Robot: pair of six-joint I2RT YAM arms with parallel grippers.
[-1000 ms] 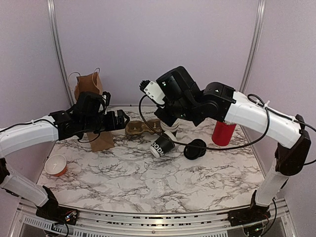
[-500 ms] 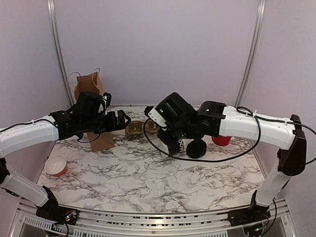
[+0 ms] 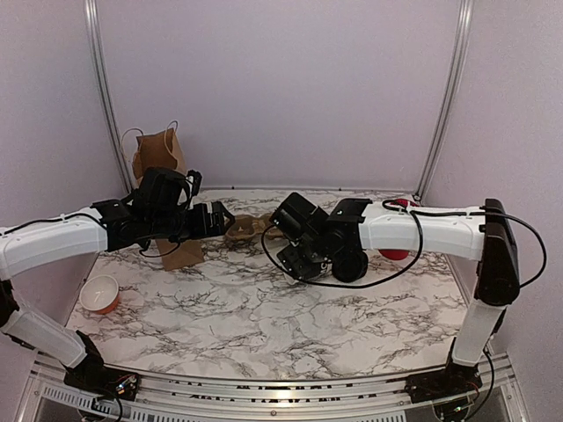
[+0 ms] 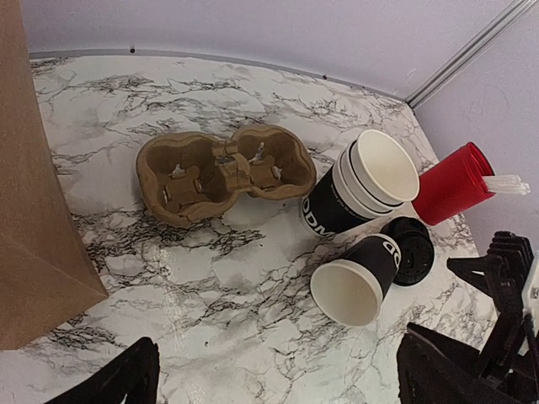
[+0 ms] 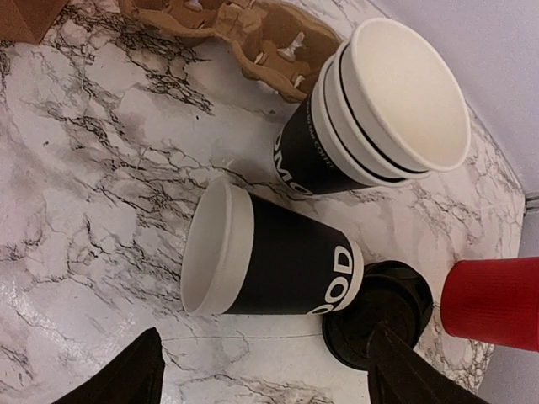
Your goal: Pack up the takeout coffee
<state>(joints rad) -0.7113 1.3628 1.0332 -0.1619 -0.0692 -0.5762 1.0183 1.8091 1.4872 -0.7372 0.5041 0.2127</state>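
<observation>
Reading left to right: orange cup [image 3: 99,294], white inside, upright at the near-left of the table [image 3: 264,325], well apart from everything else. Brown paper bag [image 4: 34,210] stands at the back left. Next, the left gripper [image 4: 276,362] hangs just beside the bag above the marble. Its fingers [image 4: 118,379] are wide apart with nothing between them.

Mid-table, the pulp cup carrier [image 4: 223,172] sits flat, its two pockets facing up. Just beside its right end is the stack of lidless cups [image 5: 370,126], mouth tilted toward both wrist cameras. Can't tell whether it is upright or leaning.

Nearer than the stack, the takeout coffee cup [image 5: 278,257] lies on its side on the marble with its white mouth open and the lid off. The round black lid [image 5: 379,316] lies flat at the cup's base. Touching or just overlapped in view, can't tell.

Over that spot, the right gripper [image 5: 261,383] sits low and hides the cup in the top view. Its fingers [image 5: 118,379] are spread wide, the cup lies ahead of the gap, and no contact is visible.

Furthest right, the red cup [image 4: 450,181] with white packets [image 4: 505,183] sits just beside the lid.
</observation>
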